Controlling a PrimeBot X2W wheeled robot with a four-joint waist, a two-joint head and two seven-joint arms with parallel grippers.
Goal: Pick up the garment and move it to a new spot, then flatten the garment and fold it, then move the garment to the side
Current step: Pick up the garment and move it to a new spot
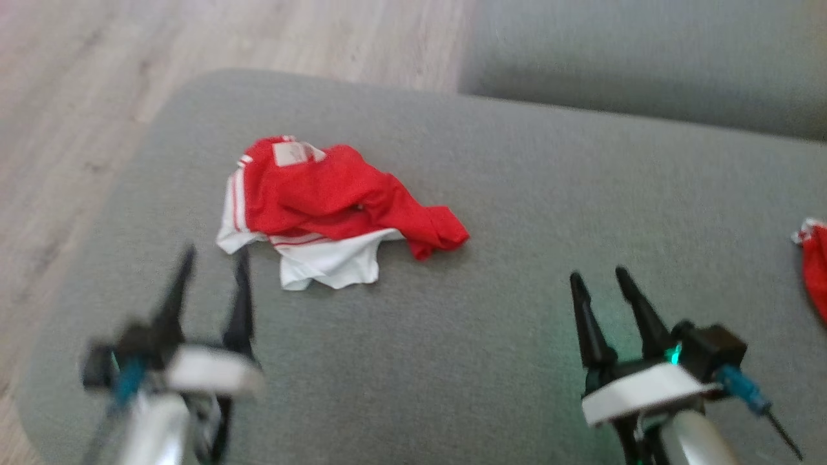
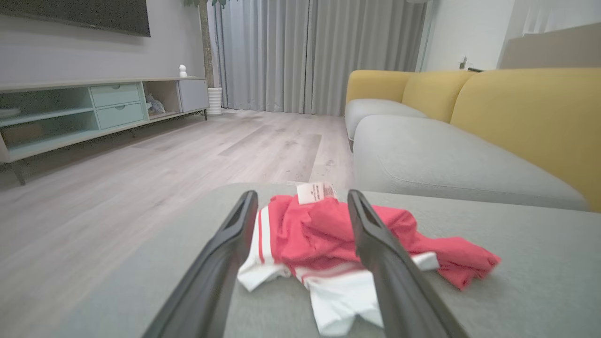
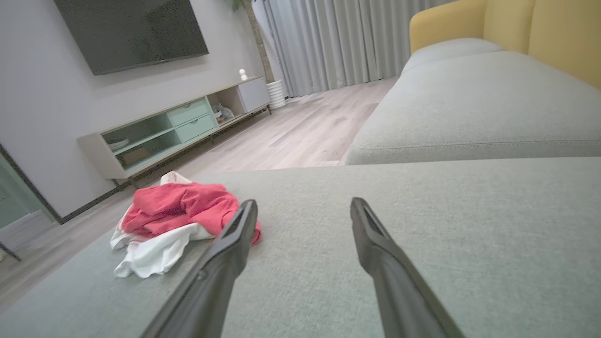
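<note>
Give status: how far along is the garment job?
Nothing done yet: the garment lies crumpled on the grey cushion. In hand: left pincer and right pincer both open, empty, short of it. Remaining: pick up, move, flatten, fold, set aside.

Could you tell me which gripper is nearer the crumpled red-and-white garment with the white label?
Left. The left gripper hangs open just short of the garment, by its white hem; the right gripper, also open, is well off to its right, over bare grey cushion.
</note>
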